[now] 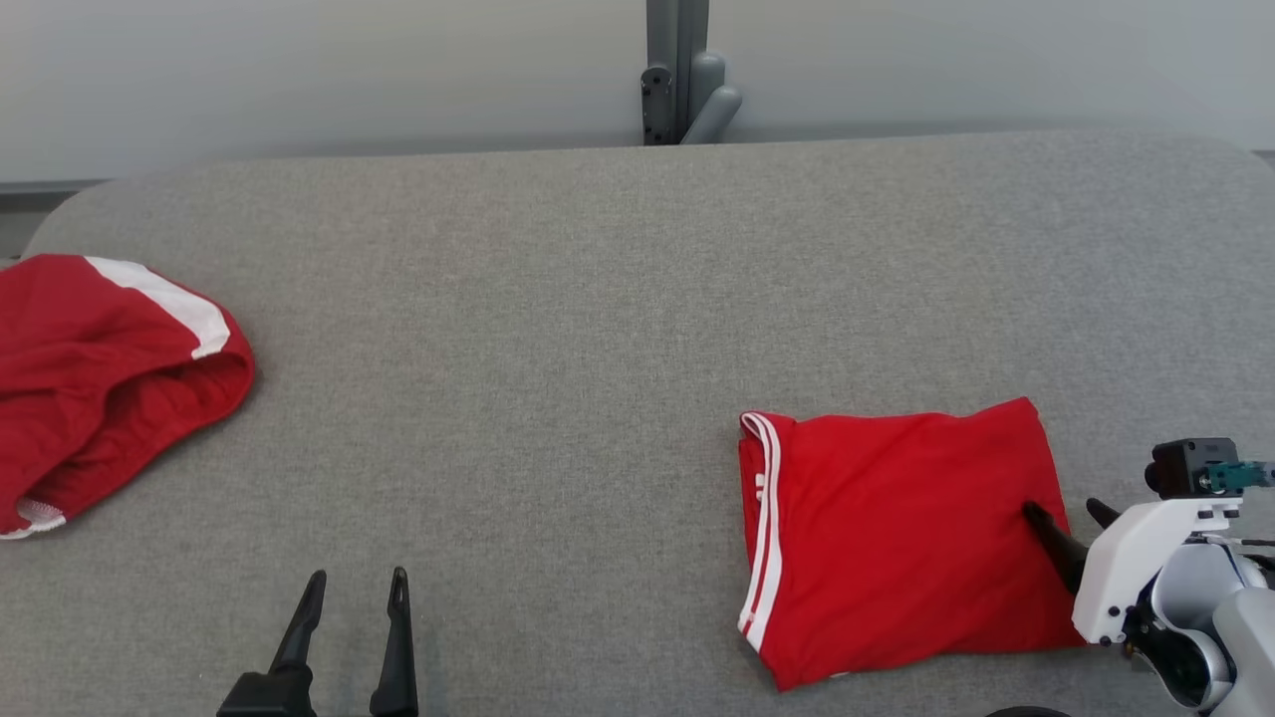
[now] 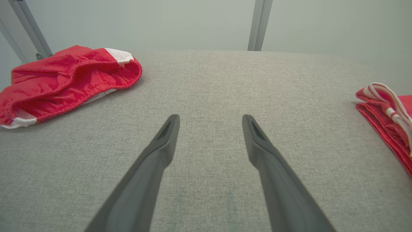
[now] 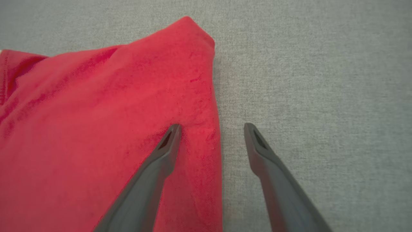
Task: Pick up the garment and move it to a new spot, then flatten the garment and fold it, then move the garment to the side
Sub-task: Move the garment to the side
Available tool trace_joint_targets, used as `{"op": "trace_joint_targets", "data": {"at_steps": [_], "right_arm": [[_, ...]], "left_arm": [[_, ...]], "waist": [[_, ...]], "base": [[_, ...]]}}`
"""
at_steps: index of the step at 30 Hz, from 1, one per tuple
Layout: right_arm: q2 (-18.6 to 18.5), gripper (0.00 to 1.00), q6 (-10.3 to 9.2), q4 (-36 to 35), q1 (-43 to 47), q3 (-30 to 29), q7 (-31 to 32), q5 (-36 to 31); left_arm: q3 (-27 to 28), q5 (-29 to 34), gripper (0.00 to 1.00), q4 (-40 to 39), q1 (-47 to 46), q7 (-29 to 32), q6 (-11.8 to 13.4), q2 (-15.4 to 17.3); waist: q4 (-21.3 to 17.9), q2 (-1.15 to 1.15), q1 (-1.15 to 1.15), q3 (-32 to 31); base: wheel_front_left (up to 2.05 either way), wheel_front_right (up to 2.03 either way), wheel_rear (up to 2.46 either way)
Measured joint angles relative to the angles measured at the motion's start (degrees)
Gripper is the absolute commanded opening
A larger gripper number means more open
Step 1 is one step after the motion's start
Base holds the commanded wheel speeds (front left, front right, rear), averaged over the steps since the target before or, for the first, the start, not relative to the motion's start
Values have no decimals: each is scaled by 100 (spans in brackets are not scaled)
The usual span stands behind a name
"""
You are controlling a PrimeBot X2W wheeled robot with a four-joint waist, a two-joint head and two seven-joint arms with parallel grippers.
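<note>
The left gripper (image 1: pixel 359 588) stands at the lower left of the head view, its two dark fingers pointing up the frame and spread apart. The right gripper (image 1: pixel 1064 512) reaches in from the lower right on its white wrist (image 1: pixel 1136 573) (angled toward the upper left), jaws equally wide.

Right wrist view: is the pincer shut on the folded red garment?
No, the right pincer stands open, straddling an edge of the folded garment.

No readable text, label, number anywhere. Small white mark (image 1: pixel 759 486) by stripes (image 1: pixel 765 538) on folded garment (image 1: pixel 896 538), perhaps logo, too small to read.
</note>
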Motion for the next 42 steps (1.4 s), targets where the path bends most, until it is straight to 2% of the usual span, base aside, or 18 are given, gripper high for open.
{"op": "trace_joint_targets", "data": {"at_steps": [3,4,5,8,12,16,20,26,30,34,38,39,40,42], "right_arm": [[77,100,0,338,-248,120,85,199],[79,79,0,409,-323,207,101,199],[86,0,-1,448,-401,253,71,241],[145,0,-3,535,-696,392,110,614],[51,0,-1,498,-1080,668,102,849],[-161,0,3,448,-1574,883,-44,835],[-465,0,2,578,-2166,848,-207,664],[-905,0,2,1146,-2882,292,-422,337],[-1213,0,2,1625,-3253,-220,-613,65],[-1471,0,2,2107,-3564,-616,-712,-339],[-1637,0,2,2495,-3843,-769,-850,-788],[-1645,3,2,2595,-3920,-842,-935,-925],[-1648,100,2,2721,-4005,-929,-1024,-1062],[-1640,100,2,2966,-4133,-1012,-1023,-1370]], "left_arm": [[-9,7,100,-8,-159,0,-13,0],[-16,7,100,-10,-193,0,-13,0],[-33,4,100,-11,-223,0,-13,0],[-93,-47,100,-48,-348,0,13,0],[-190,-88,100,-167,-505,0,33,-1],[-177,-146,100,-343,-690,0,47,0],[-169,-15,100,-501,-998,0,-19,-1],[-211,269,100,-566,-1473,-1,-214,18],[-170,347,100,-662,-1596,0,-259,33],[-49,347,100,-798,-1592,0,-256,37],[-1,345,100,-862,-1570,0,-257,35],[22,337,100,-880,-1558,0,-240,32],[64,315,100,-917,-1556,0,-196,26],[164,249,100,-994,-1556,0,-129,26]], "waist": [[65,0,0,171],[86,0,0,226],[105,0,0,280],[134,0,0,443],[61,0,0,646],[-181,0,0,798],[-459,0,0,1015],[-747,0,0,1546],[-823,0,0,1923],[-793,0,1,2212],[-608,0,1,2355],[-552,0,1,2374],[-496,0,1,2393],[-403,0,1,2426]], "base": [[0,0,0],[0,0,0],[0,0,0],[0,0,0],[0,0,0],[0,0,0],[0,0,0],[0,0,0],[0,0,0],[0,0,0],[0,0,0],[0,0,0],[0,0,0],[0,0,0]]}}
